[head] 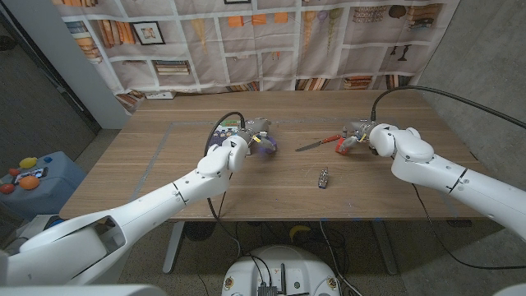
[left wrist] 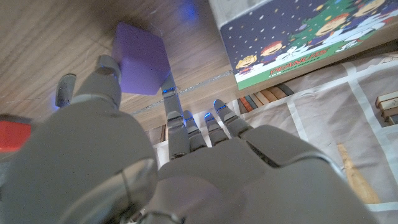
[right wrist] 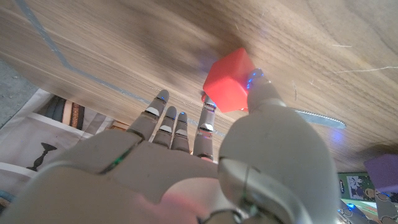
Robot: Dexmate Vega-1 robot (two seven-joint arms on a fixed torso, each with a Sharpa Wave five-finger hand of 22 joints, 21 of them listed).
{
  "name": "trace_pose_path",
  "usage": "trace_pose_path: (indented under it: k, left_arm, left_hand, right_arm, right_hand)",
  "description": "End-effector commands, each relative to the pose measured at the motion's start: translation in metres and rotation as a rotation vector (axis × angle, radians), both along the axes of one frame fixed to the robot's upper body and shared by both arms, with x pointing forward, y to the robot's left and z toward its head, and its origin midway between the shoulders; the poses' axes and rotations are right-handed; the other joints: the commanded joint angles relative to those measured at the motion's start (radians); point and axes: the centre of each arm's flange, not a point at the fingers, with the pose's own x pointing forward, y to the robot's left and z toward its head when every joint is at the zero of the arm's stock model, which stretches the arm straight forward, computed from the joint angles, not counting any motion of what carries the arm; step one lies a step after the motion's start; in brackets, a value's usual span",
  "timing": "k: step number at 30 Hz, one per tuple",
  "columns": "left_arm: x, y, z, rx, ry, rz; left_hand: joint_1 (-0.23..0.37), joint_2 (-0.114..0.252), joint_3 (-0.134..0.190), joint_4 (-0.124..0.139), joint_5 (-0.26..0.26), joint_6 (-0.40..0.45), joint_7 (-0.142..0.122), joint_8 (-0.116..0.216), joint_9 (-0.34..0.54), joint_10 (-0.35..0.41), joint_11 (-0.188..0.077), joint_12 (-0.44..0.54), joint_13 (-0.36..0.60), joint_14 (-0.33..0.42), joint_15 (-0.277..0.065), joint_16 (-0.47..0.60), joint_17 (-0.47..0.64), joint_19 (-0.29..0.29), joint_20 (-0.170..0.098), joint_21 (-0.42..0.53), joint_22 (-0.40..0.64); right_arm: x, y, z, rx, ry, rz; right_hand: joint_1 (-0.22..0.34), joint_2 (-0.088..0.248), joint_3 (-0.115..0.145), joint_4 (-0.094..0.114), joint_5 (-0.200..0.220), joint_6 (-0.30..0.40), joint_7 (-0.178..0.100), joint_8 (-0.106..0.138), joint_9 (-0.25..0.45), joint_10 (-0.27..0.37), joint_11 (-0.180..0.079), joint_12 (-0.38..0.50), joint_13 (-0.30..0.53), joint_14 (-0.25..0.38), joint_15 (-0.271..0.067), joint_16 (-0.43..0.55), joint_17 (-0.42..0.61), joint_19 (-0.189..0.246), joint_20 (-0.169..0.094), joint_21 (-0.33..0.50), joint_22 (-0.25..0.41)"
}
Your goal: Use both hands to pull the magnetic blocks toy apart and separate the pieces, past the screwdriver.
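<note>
Left hand (head: pixel 243 145): pinches the purple block (head: pixel 263 146) between thumb and a finger, other fingers stretched out; the block sits at its fingertips, just above the table (head: pixel 164 177).
Right hand (head: pixel 362 136): pinches the red block (head: pixel 341 144) the same way, the block at its fingertips near the tabletop.
Blocks: well apart, one on each side of the knife (head: pixel 316 144).
Knife: lies on the table between the hands, its handle end just beside the red block.
Box (left wrist: pixel 298 37): printed, behind the left hand.
Small metal piece (head: pixel 324 177): on the table, nearer the robot.
</note>
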Motion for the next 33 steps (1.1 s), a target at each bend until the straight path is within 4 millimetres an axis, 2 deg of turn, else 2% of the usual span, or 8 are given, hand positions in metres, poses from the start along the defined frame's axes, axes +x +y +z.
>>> trace_pose_path:
  k: [1, 17, 23, 24, 33]
  left_arm:
    - [0.0045, 0.0008, -0.0040, 0.001, 0.031, 0.012]
    - [0.0088, 0.0034, -0.0060, 0.013, 0.062, 0.033]
    - [0.0085, 0.0046, -0.0048, 0.019, 0.067, 0.042]
    - [0.0085, 0.0047, -0.0047, 0.019, 0.072, 0.046]
    - [0.0072, 0.0054, -0.0036, 0.037, 0.091, 0.056]
  left_hand:
    - [0.072, 0.088, -0.005, 0.000, 0.003, 0.112, -0.132, 0.009, 0.017, -0.017, 0.005, -0.006, 0.003, -0.008, 0.002, -0.002, 0.003, -0.005, 0.001, 0.000, 0.005]
    - [0.054, 0.083, -0.016, 0.001, 0.000, 0.044, -0.138, -0.018, 0.016, -0.060, 0.019, -0.009, 0.003, -0.037, 0.013, -0.004, 0.004, -0.032, 0.010, -0.004, 0.005]
    - [0.041, 0.078, -0.023, 0.003, -0.002, 0.002, -0.135, -0.035, 0.016, -0.077, 0.027, -0.009, 0.003, -0.050, 0.021, -0.004, 0.004, -0.041, 0.014, -0.004, 0.006]
    - [0.036, 0.074, -0.027, 0.003, -0.002, -0.030, -0.137, -0.048, 0.015, -0.081, 0.029, -0.007, 0.003, -0.055, 0.024, -0.003, 0.004, -0.043, 0.013, -0.003, 0.006]
    - [0.014, 0.057, -0.041, 0.002, -0.007, -0.120, -0.131, -0.083, 0.014, -0.131, 0.050, -0.009, 0.004, -0.087, 0.042, -0.004, 0.005, -0.073, 0.023, -0.006, 0.006]
  right_arm:
    - [0.0019, 0.0024, 0.0000, -0.010, 0.017, -0.019]
    - [0.0043, 0.0029, 0.0002, -0.018, 0.041, -0.031]
    - [0.0042, 0.0027, 0.0013, -0.017, 0.046, -0.030]
    - [0.0043, 0.0028, 0.0014, -0.020, 0.048, -0.027]
    - [0.0045, 0.0033, 0.0018, -0.019, 0.062, -0.024]
  right_hand:
    - [0.015, 0.015, -0.006, 0.000, 0.007, 0.047, -0.049, 0.094, 0.000, -0.008, 0.002, -0.001, -0.001, -0.001, 0.004, 0.000, 0.001, 0.008, 0.003, 0.000, 0.005]
    - [-0.015, -0.016, -0.029, 0.007, -0.003, -0.010, -0.016, 0.069, -0.025, -0.034, 0.017, -0.011, -0.001, -0.009, 0.020, -0.012, -0.004, 0.004, 0.017, -0.003, 0.005]
    - [-0.040, -0.034, -0.042, 0.012, -0.008, -0.052, 0.010, 0.047, -0.043, -0.060, 0.034, -0.016, 0.001, -0.021, 0.030, -0.024, -0.006, -0.006, 0.028, -0.006, 0.005]
    - [-0.044, -0.035, -0.043, 0.013, -0.008, -0.064, 0.011, 0.041, -0.047, -0.065, 0.033, -0.018, 0.002, -0.023, 0.031, -0.025, -0.006, -0.008, 0.030, -0.007, 0.005]
    - [-0.090, -0.060, -0.063, 0.023, -0.006, -0.132, 0.039, 0.000, -0.072, -0.102, 0.053, -0.022, 0.004, -0.042, 0.051, -0.042, -0.009, -0.025, 0.047, -0.010, 0.006]
